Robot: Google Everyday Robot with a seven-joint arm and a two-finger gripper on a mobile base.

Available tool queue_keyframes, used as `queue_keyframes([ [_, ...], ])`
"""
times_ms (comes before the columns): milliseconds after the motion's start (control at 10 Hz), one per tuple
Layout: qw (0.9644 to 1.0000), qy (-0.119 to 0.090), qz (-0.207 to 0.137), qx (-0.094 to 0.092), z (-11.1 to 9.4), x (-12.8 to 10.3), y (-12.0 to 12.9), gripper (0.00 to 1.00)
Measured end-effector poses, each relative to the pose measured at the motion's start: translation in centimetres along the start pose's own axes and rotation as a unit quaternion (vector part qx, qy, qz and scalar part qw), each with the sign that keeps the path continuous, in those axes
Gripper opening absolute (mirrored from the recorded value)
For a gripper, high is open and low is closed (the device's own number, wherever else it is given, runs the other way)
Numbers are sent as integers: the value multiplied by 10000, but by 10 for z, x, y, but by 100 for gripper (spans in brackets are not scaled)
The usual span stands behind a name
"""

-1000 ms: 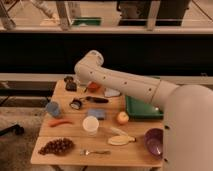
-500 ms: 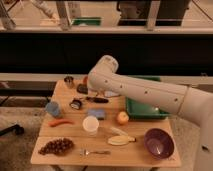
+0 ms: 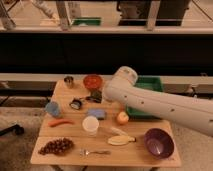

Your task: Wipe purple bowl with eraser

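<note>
Since the earlier frame your arm (image 3: 165,105) has swung right, uncovering the red bowl (image 3: 92,81) and all of the purple bowl (image 3: 159,142). You'll find the gripper (image 3: 96,95) just below the red bowl, its claw slightly open, but you cannot tell what it holds. Your purple bowl sits well right of the red bowl, at the table's (image 3: 70,159) front corner. No eraser can be made out.

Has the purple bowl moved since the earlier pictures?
No. The purple bowl stays at the table's near right corner; the gripper is by the red bowl.
</note>
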Motion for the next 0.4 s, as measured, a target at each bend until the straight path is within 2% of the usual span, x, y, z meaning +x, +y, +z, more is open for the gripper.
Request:
queue_keyframes([
  [200, 9994, 126, 297, 110, -12, 30, 6, 20],
  [400, 9984, 216, 507, 152, -19, 50, 12, 20],
])
